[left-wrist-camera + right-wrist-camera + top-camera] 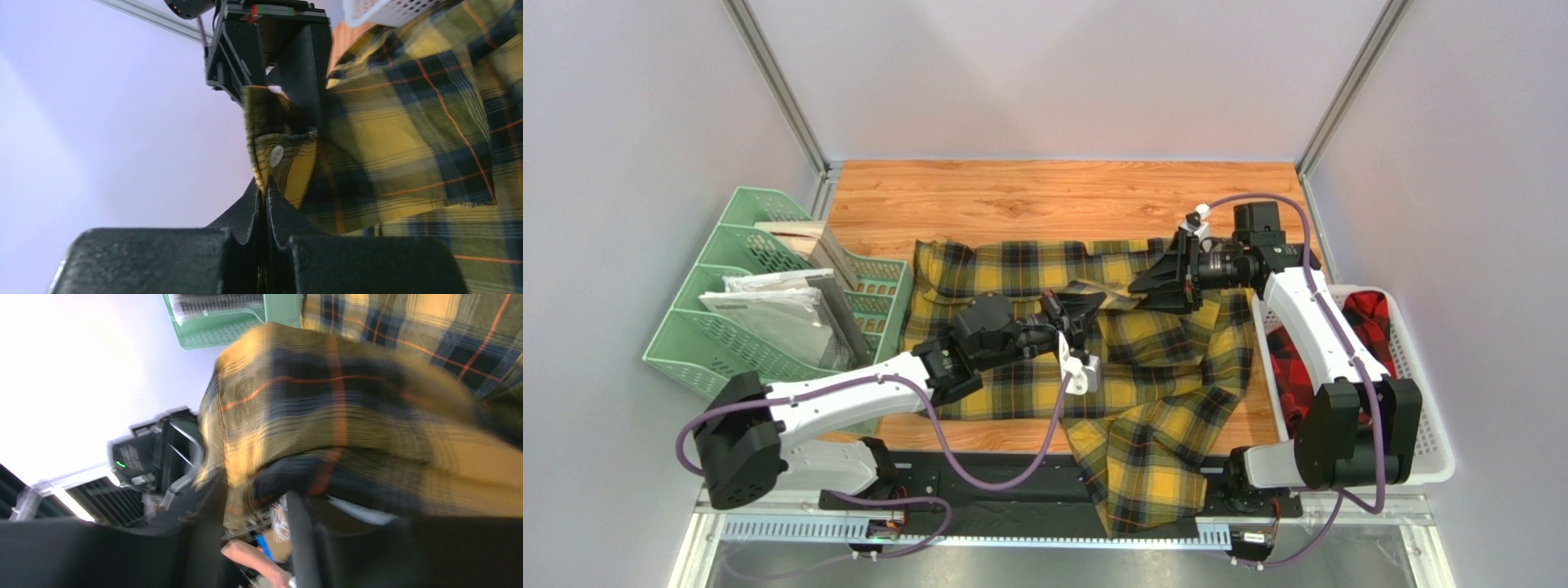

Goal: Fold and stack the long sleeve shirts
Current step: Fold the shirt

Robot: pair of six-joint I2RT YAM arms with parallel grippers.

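The yellow-and-black checked shirt (1026,276) lies crumpled across the wooden table, one part hanging over the near edge. My left gripper (1078,314) is over its middle, shut on a hem with a white button (276,155); its tips (267,191) pinch the cloth. My right gripper (1151,284) faces it from the right, jaws apart, with a fold of the yellow shirt (344,410) draped over its fingertips (212,490); that view is blurred. The red-and-black checked shirt (1369,331) lies bunched in the white basket (1425,459).
A green file rack (719,325) holding papers stands at the table's left. The white basket sits at the right edge beside the right arm. Grey walls close in on three sides. The wooden table (1063,196) shows behind the shirt.
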